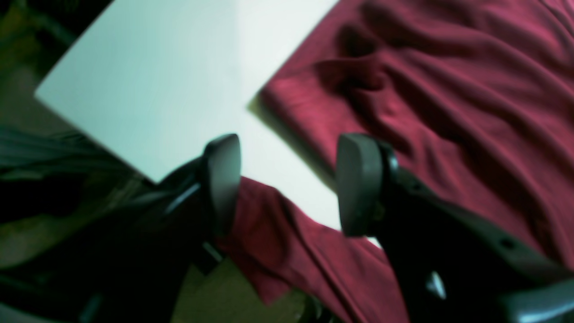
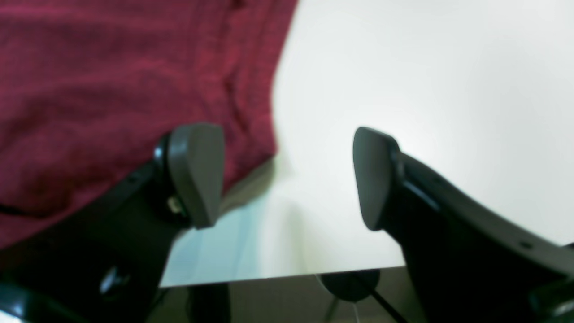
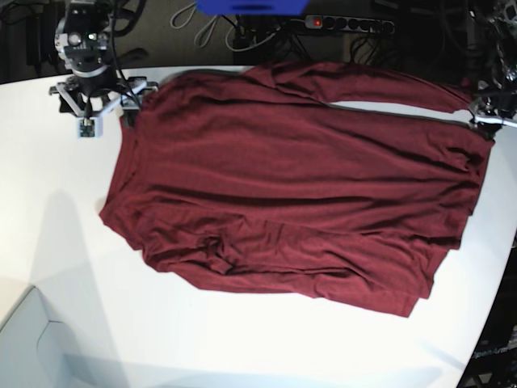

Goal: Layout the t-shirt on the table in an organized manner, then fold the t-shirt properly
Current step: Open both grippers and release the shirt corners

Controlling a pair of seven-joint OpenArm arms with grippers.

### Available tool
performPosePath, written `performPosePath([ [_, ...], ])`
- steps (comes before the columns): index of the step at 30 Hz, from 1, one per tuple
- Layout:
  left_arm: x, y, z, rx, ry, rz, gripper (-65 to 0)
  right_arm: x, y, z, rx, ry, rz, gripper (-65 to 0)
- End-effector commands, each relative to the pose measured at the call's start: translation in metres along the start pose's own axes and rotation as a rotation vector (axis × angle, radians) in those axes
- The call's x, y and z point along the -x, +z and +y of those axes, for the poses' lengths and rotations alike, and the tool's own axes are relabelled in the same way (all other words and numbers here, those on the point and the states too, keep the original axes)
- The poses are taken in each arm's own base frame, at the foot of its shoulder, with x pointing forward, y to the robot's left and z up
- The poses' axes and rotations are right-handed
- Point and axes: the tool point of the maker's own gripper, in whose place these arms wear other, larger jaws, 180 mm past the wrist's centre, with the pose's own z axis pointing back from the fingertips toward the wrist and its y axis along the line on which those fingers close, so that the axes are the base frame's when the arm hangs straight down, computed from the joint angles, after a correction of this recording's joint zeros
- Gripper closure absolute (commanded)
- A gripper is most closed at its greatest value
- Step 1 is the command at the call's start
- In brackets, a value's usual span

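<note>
The maroon t-shirt [image 3: 299,186] is spread wrinkled on the white table [image 3: 65,242]; soft and limp, it is best pinched at a hem corner. The right gripper [image 2: 287,175] is held wide and empty, while the left gripper [image 1: 287,184] is half-open, with cloth seen between its jaws but no firm grip.

A dark maroon t-shirt [image 3: 299,178] lies spread and wrinkled across the white counter [image 3: 65,267], its fabric bunched into folds along the near edge. The right hand [image 3: 89,101] stands at the shirt's far left corner, and the left hand [image 3: 489,113] at its far right corner.
</note>
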Motion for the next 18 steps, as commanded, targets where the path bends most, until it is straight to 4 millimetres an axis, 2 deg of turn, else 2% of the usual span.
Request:
performPosePath([
  [1, -0.024, 0.000, 0.009, -0.019, 0.000, -0.062, -33.2, -0.004, 0.005, 0.001, -0.003, 0.008, -0.022, -44.8],
  [4, -0.021, -0.005, 0.017, -0.037, 0.014, -0.047, -33.2, 0.008, 0.008, 0.015, -0.043, 0.022, 0.007, -44.8],
  [8, -0.021, 0.000, 0.011, -0.024, 0.003, -0.050, -33.2, 0.019, 0.012, 0.027, -0.078, 0.031, 0.032, -44.8],
  [14, -0.001, 0.023, 0.015, -0.027, -0.049, -0.015, -33.2, 0.022, 0.013, 0.031, -0.087, 0.033, 0.040, -44.8],
  [18, 0.020, 0.033, 0.026, -0.046, -0.068, 0.030, -33.2, 0.021, 0.013, 0.030, -0.086, 0.033, 0.037, -44.7],
])
